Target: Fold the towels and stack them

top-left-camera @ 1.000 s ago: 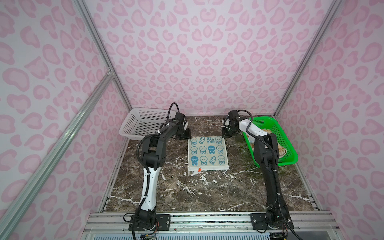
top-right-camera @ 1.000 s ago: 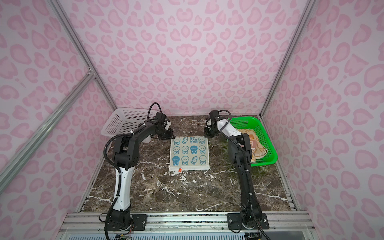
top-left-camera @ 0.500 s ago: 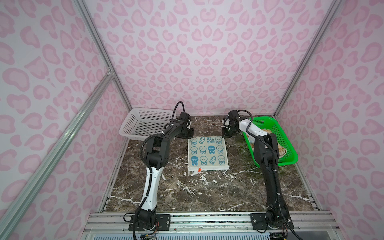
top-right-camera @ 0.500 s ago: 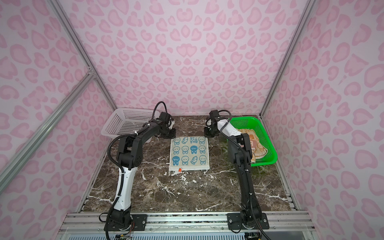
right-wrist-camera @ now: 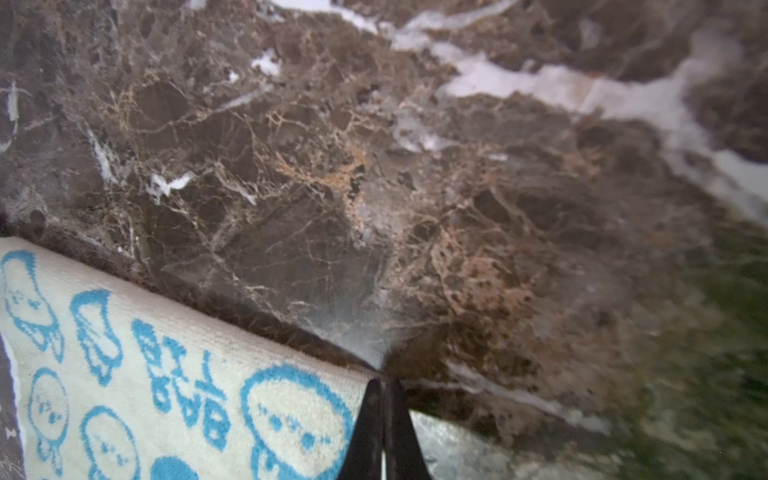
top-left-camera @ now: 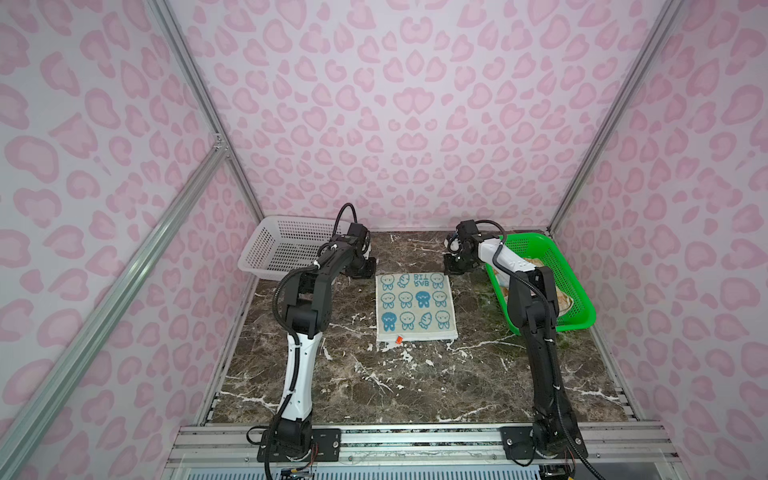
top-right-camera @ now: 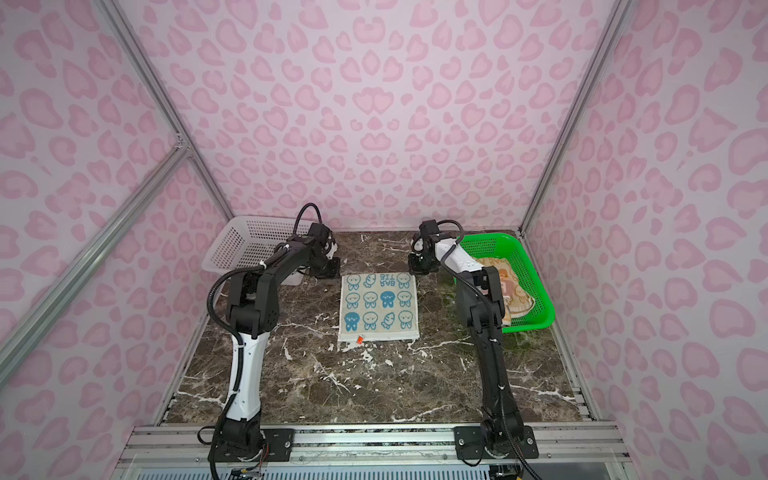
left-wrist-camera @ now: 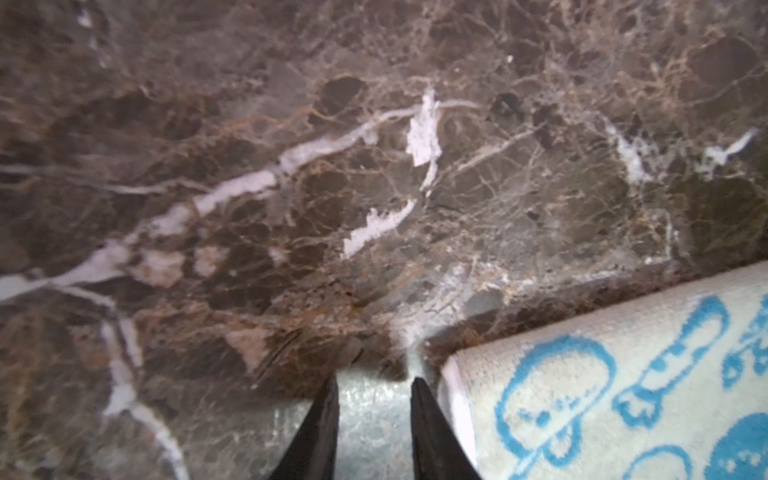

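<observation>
Top views, both: marble counter (top-left-camera: 415,382). Green basket (top-left-camera: 577,316), right side, holding crumpled orange-on-cream towels (top-right-camera: 515,291). White basket (top-left-camera: 266,245), far left corner. Blue-on-cream towel (top-left-camera: 413,305), flat at centre between the baskets. Left tool (left-wrist-camera: 374,380), fingers spread, nothing between, just beside the towel's far corner. Right tool (right-wrist-camera: 384,380), fingers pressed together at the opposite far corner; whether cloth is caught, cannot tell.

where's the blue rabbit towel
In both top views the blue rabbit towel lies flat mid-table, between the white basket on the left and the green basket on the right; the left gripper and right gripper sit by its far corners.
</observation>
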### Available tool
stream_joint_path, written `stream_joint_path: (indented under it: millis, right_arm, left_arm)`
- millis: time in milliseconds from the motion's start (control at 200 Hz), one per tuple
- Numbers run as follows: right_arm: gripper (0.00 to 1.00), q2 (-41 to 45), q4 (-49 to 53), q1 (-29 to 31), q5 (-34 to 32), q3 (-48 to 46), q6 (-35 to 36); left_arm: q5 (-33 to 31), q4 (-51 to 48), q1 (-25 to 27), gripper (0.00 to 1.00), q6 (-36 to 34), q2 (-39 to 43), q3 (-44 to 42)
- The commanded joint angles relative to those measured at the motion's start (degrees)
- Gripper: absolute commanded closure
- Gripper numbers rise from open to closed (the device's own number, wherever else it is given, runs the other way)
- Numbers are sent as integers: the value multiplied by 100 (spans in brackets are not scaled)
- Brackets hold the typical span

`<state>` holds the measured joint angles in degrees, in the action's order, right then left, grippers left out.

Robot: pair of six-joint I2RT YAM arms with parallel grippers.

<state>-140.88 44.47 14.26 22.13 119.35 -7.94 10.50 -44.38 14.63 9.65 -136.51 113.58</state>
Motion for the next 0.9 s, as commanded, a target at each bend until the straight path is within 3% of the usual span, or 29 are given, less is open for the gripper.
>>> stream_joint_path:
  millis: [0, 230, 560, 810, 895]
  right_arm:
    - [95, -94, 321, 9, -112, -34, 4]
    - [95, -89, 326, 13, -104, -52, 24]
    - [95, -71, 310, 7, -77, -68, 24]
    - [95, -67, 307, 8, -68, -64, 27]
    - [95, -71, 300, 7, -60, -69, 21]
  left_arm:
    - [400, -291, 30, 68, 2, 50, -126]
    - [775, 9, 58, 67, 120, 167, -397]
    - [610, 405, -236, 65, 653, 674, -679]
    - [1178, 778, -222, 65, 749, 792, -1012]
    - [1080, 715, -156, 65, 664, 708, -1010]
